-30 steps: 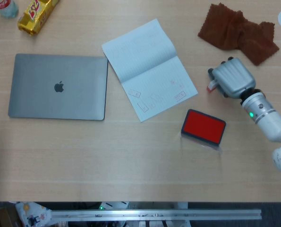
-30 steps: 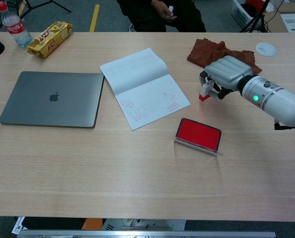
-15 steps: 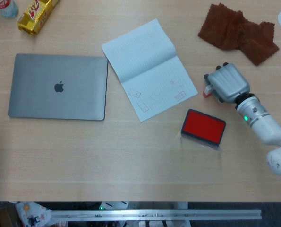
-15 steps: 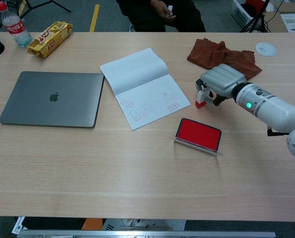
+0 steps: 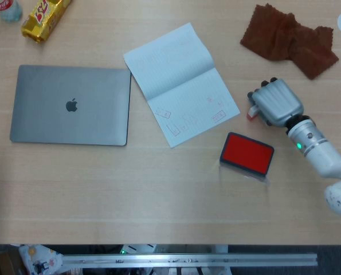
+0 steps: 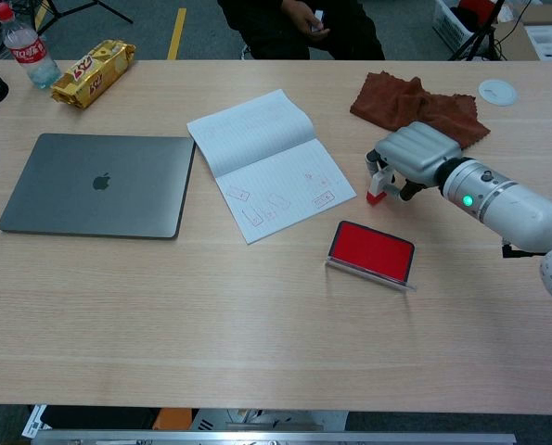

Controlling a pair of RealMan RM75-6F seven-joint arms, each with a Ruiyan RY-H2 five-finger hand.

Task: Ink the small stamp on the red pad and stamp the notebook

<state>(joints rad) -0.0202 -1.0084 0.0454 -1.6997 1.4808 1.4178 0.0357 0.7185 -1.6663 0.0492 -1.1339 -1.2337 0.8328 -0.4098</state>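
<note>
While the right hand pinches the small stamp in its fingers, inking looks undone. The stamp sits beside the red pad, not on it; the notebook awaits this stamping.

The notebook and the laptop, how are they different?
The notebook lies open and shows its pale lined pages, but the laptop is shut, with its grey lid up. The notebook has small red stamp marks near its lower edge; the laptop shows only a dark logo. The notebook sits turned at an angle, the laptop nearly square to the table edge. Both lie flat.
</note>
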